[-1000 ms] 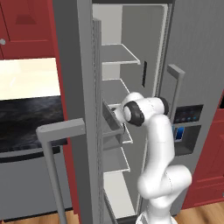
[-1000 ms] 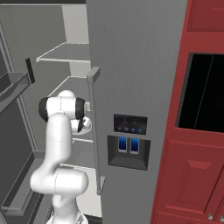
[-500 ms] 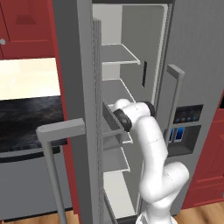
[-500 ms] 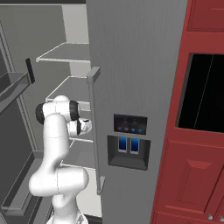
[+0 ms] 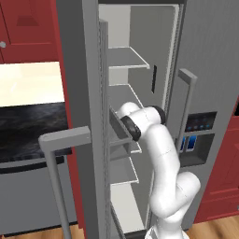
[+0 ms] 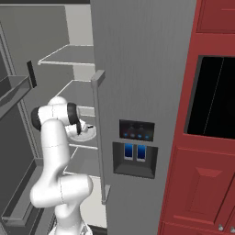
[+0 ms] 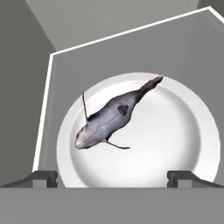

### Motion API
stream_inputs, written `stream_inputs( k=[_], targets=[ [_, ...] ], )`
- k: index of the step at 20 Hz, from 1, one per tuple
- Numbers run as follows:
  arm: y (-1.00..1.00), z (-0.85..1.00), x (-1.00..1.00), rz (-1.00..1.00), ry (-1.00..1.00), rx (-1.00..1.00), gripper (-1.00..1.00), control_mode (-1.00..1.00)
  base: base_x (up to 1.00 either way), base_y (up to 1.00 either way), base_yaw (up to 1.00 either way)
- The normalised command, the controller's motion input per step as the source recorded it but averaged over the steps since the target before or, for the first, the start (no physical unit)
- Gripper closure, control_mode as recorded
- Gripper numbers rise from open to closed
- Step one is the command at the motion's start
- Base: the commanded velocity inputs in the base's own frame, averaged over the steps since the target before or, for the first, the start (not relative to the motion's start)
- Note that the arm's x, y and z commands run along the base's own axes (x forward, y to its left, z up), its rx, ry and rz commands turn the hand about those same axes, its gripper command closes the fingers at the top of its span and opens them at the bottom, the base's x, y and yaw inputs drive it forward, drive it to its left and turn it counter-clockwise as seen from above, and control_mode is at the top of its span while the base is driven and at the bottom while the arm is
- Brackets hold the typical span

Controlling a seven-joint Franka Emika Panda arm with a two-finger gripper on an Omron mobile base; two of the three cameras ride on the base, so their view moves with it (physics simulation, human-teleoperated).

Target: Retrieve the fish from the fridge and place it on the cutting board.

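Inside the fridge (image 5: 140,56), on a white plate (image 7: 183,131) on a shelf, lies the fish (image 7: 111,116), above and between the tips of the claw (image 7: 112,177), which stand apart. Its long axis runs from 8 o'clock, the head, to 2 o'clock, the tail.

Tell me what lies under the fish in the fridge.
The fish lies on a round white plate, which sits on a grey fridge shelf. The part of the plate right beneath the fish is covered. The pincer hovers open above the plate's near rim.
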Motion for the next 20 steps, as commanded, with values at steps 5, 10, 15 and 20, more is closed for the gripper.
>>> stream_inputs(
  k=[5,10,15,20],
  targets=[
    [0.25,-0.31,0.47,0.0,0.0,-0.08,-1.0,-1.0,0.0,0.0,0.0],
    [0.26,-0.68,0.42,0.0,0.0,-0.14,-1.0,-1.0,0.0,0.0,0.0],
    [0.29,-0.61,0.73,0.0,-0.01,-0.05,-1.0,-1.0,0.0,0.0,0.0],
    [0.26,-0.61,0.82,0.0,-0.01,0.0,1.0,-1.0,0.0,0.0,0.0]
  ],
)
